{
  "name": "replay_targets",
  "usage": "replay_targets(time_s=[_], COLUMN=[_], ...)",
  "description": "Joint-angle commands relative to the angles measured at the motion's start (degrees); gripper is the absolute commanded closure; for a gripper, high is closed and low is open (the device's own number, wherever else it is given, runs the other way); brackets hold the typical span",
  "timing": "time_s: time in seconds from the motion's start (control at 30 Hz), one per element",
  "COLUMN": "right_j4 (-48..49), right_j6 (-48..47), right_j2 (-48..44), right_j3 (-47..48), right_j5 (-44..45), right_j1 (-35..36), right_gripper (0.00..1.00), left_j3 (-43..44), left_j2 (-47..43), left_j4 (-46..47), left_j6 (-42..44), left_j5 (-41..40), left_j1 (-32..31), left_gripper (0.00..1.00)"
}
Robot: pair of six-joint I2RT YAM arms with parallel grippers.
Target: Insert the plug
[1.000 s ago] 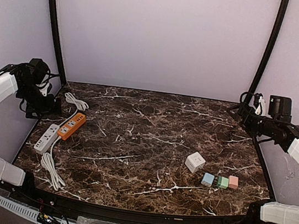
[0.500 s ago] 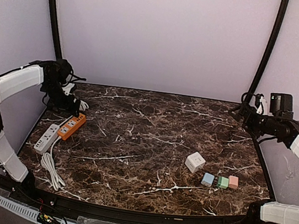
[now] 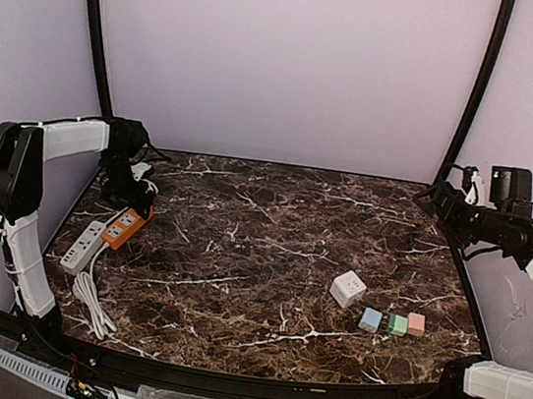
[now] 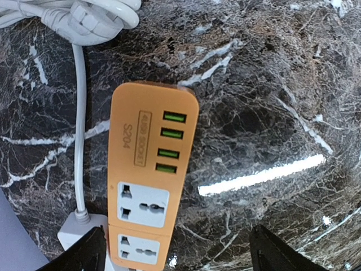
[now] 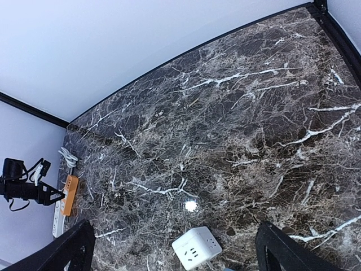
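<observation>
An orange power strip (image 3: 127,225) lies at the table's left, next to a white power strip (image 3: 83,245). In the left wrist view the orange strip (image 4: 149,175) shows green USB ports and two white sockets. A white plug on a coiled cable (image 4: 84,20) lies just beyond it (image 3: 136,179). My left gripper (image 3: 136,197) hovers over the orange strip's far end, open and empty (image 4: 180,257). My right gripper (image 3: 435,198) is high at the back right, open and empty (image 5: 177,251).
A white cube socket (image 3: 347,288) sits right of centre, also seen in the right wrist view (image 5: 196,249). Blue (image 3: 370,319), green (image 3: 397,325) and pink (image 3: 416,324) cubes stand in a row near it. White cable loops (image 3: 92,299) lie at the front left.
My left arm has swung from the far left edge inward and back, ending over the orange strip. My right arm has barely shifted.
</observation>
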Motion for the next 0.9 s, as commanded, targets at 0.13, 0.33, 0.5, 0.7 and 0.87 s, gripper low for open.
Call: replay_targets(time_s=[0.13,0.33,0.5,0.7,0.87], right_j4=[-3.45,-4.89,-5.49,-5.65,-5.67], right_j6=[1.46,1.77,2.05,1.96,1.48], right_j2=[-2.9,-4.01,-4.49,-4.4,-4.33], right_j3=[1.32,1.15,1.02,1.07,1.18], right_j5=[0.84,0.98,1.07,1.05,1.03], right_j1=[-0.32,-0.33,-0.32,-0.32,-0.32], right_gripper=[0.01,0.01,0.01,0.01,0.01], left_j3=[2.75,2.0,2.28,2.71,2.82], left_j2=[5.55,7.02,7.9,9.14,9.21], left_j4=[1.47,2.84,3.24,3.07,3.07], left_j6=[0.48,1.04,2.0,2.41,2.34], left_j5=[-0.02,-0.3,0.42,0.44,2.9], left_j1=[1.71,2.5,3.28,3.27,3.13], left_gripper=[0.12,0.16,0.27,0.37,0.49])
